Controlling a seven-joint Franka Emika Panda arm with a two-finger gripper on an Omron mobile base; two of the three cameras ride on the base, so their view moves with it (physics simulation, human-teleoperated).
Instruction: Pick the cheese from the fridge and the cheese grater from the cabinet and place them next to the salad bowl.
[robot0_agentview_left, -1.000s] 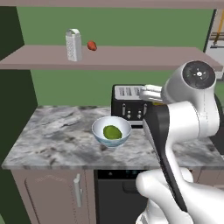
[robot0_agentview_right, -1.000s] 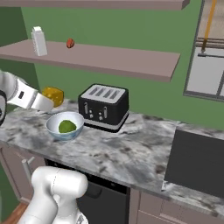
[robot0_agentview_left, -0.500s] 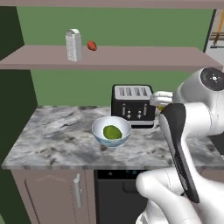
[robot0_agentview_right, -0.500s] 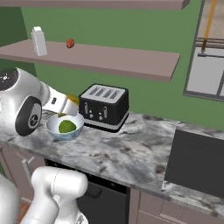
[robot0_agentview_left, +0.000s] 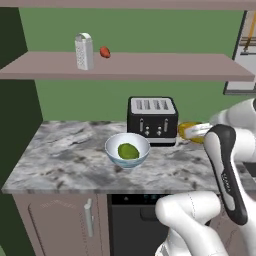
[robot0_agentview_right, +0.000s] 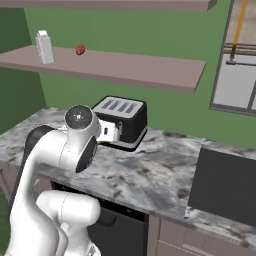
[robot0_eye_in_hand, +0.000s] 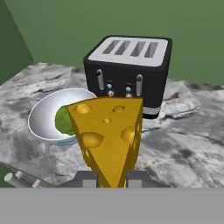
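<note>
My gripper (robot0_eye_in_hand: 109, 178) is shut on the cheese (robot0_eye_in_hand: 109, 135), a yellow-orange wedge with holes, held upright above the counter's front part. Beyond it stands the salad bowl (robot0_eye_in_hand: 46, 118), white with a green lump, left of the black-and-silver toaster (robot0_eye_in_hand: 129, 72). From the left base the cheese (robot0_agentview_left: 187, 131) and gripper (robot0_agentview_left: 199, 130) show right of the toaster (robot0_agentview_left: 152, 120), and the bowl (robot0_agentview_left: 127, 149) sits mid-counter. The cheese grater (robot0_agentview_left: 84, 50) stands on the cabinet shelf board (robot0_agentview_left: 160, 67), also seen from the right base as the grater (robot0_agentview_right: 44, 46). My arm hides the bowl there. The fridge is out of view.
A small red-orange fruit (robot0_agentview_left: 104, 52) lies beside the grater. The marbled grey counter (robot0_agentview_left: 60, 160) has bare surface left of the bowl and right of the toaster (robot0_agentview_right: 121, 120). A dark panel (robot0_agentview_right: 227, 185) stands on the counter's right end; a window (robot0_agentview_right: 235, 60) is beyond.
My arm has swung to the right across both base views and now covers the bowl in the right base view. The cheese stays gripped. Bowl, toaster and grater have not moved.
</note>
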